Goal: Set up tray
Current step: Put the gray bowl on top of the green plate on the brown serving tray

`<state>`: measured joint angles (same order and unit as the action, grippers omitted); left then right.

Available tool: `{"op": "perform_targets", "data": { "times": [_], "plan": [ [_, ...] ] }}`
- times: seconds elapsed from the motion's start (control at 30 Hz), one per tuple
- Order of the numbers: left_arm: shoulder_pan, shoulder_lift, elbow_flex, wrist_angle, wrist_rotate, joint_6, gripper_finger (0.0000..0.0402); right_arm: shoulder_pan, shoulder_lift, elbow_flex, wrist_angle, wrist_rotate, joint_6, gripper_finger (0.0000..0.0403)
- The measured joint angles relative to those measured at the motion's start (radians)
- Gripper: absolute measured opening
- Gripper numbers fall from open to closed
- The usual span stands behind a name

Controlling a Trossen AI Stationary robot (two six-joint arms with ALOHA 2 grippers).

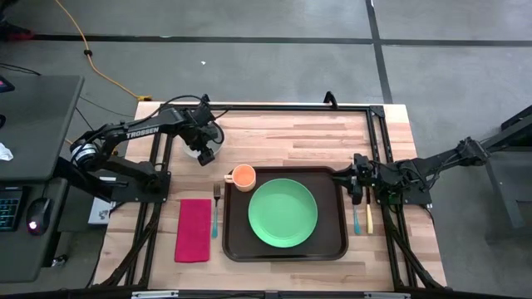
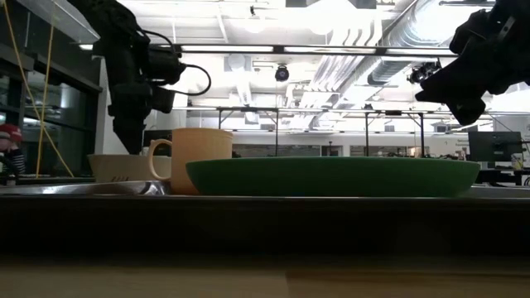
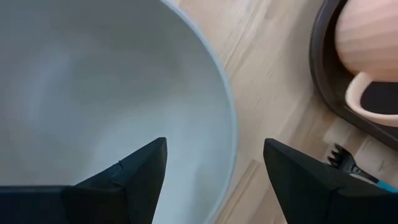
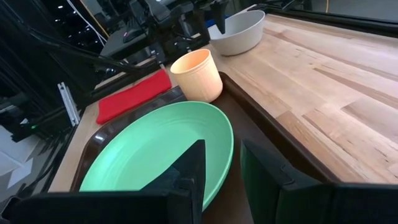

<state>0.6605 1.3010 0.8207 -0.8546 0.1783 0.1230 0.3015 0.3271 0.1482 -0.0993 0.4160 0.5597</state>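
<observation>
The dark brown tray (image 1: 239, 242) lies at the table's near middle and carries the green plate (image 1: 283, 213). The orange cup (image 1: 243, 176) stands in the tray's far left corner. A pale grey bowl (image 1: 198, 149) rests on the wood left of and beyond the cup. My left gripper (image 3: 214, 146) is open and points down over the bowl's rim (image 3: 231, 124), one finger inside the bowl and one outside. I cannot see it touching. My right gripper (image 4: 222, 146) is nearly closed and hangs above the tray's right rim (image 4: 249, 118), raised off the table in the low view (image 2: 464, 103).
A red napkin (image 1: 193, 230) and a teal-handled fork (image 1: 216, 212) lie on the wood left of the tray. Two utensils, one with a blue handle (image 1: 356, 218) and one with a yellow handle (image 1: 370, 218), lie right of it. Bare wood stretches beyond the tray toward the far edge.
</observation>
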Motion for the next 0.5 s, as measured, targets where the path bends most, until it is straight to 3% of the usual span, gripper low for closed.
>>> {"op": "perform_targets", "data": {
  "times": [0.5],
  "plan": [
    [0.000, 0.000, 0.000, 0.000, 0.004, -0.001, 0.0299, 0.000, 0.000, 0.000, 0.000, -0.004, 0.001, 0.0078]
  ]
}}
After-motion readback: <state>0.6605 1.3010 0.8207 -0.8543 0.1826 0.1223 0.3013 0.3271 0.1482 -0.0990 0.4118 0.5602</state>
